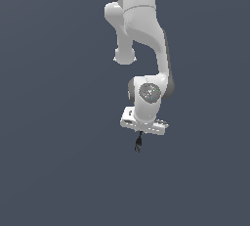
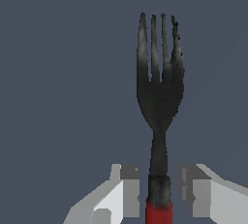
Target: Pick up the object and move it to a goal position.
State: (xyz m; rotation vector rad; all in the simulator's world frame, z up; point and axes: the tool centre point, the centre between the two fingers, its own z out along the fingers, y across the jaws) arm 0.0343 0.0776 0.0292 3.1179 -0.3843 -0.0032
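Note:
The object (image 2: pixel 159 87) is a small fork-like tool with a black pronged end and a red handle. Its handle sits between the two grey fingers (image 2: pixel 127 189) of my gripper (image 2: pixel 159 191), and the prongs point away from the hand. In the exterior view the object (image 1: pixel 138 143) hangs as a thin dark sliver straight below the white hand, with my gripper (image 1: pixel 140 134) shut on its upper end. The fingers themselves barely show there.
The white arm (image 1: pixel 141 34) comes down from the top of the exterior view. Around it is only a uniform dark grey-blue background, with no other objects or edges in view.

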